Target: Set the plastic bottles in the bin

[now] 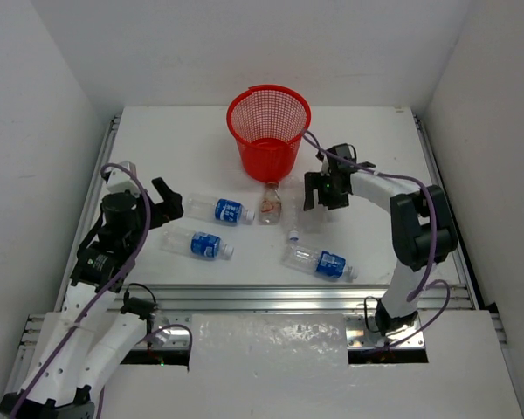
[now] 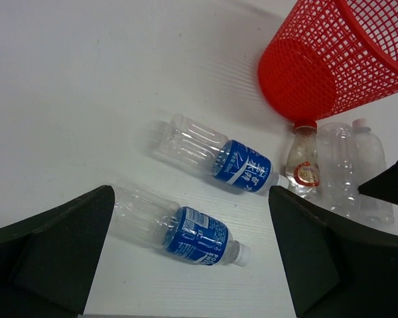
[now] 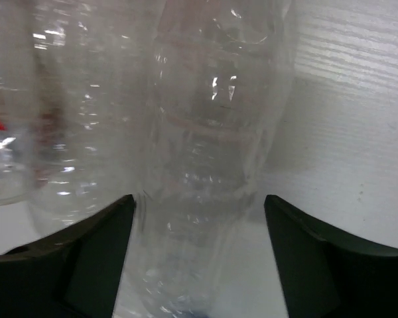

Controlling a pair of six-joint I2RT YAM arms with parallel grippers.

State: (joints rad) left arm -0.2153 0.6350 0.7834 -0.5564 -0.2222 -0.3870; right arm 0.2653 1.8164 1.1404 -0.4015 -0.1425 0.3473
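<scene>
While the two arms stood at the table's point(image 1: 157, 140) front rail, the near-right blue bottle point(image 1: 319, 261) lay on its side well in front of the bin point(image 1: 269, 131) and slightly right of it, close to that rail. The near-left blue bottle point(image 2: 186, 232) lay well in front of the bin and to its left. The middle blue bottle point(image 2: 219, 158) lay on its side, closer to the bin.

The left gripper point(image 2: 189, 199) hung over these two left-hand bottles, jaws spread wide and holding nothing. The brown-labelled bottle point(image 2: 304, 162) lay directly in front of the bin, its cap at the bin's foot.

Just right of it lay two unlabelled bottles side by side. The right gripper point(image 3: 199, 205) straddled the outer unlabelled bottle point(image 3: 212, 132), jaws apart with a sliver of gap at each finger. The inner unlabelled bottle point(image 3: 66, 119) lay just beside it.

The bin stood upright at the far middle of the table. Bare tabletop ran from either side of it out to the side rails.
</scene>
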